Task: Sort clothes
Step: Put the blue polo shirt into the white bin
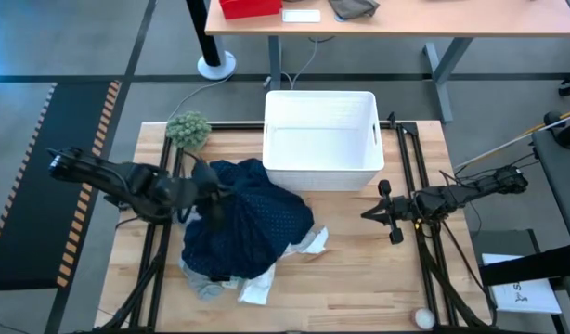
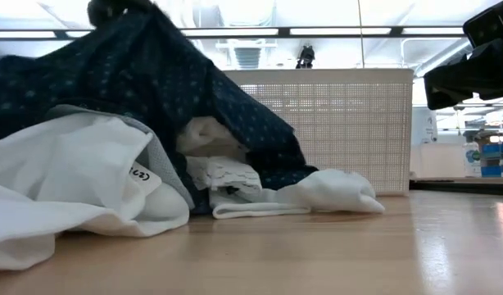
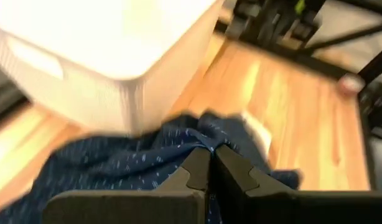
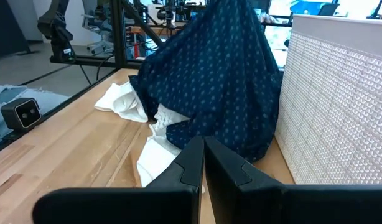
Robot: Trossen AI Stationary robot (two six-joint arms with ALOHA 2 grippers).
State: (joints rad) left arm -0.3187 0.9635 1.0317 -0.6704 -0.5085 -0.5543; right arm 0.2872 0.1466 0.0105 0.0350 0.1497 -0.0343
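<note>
- The left gripper is shown over the heap of clothes at the left-centre of the light wooden desk; its two dark fingers are pressed together, and a fold of the large navy dotted fabric garment is pinched between them.
- The navy garment is drawn up into a peak at the grasp, as seen in the low view, and its lower edges are draped over the other clothes.
- A white fabric garment and a thin grey fabric layer are seen under the navy garment, lying on the desk; small white fabric pieces lie at the heap's edge, in front of the bin.
- The white perforated plastic bin is placed at the far centre of the desk, just beside the heap.
- A fuzzy green ball is set near the bin's left side, at the desk's far edge.
- The right gripper is held at the right side of the desk, well apart from the heap; its fingers are clenched with nothing between them.
</note>
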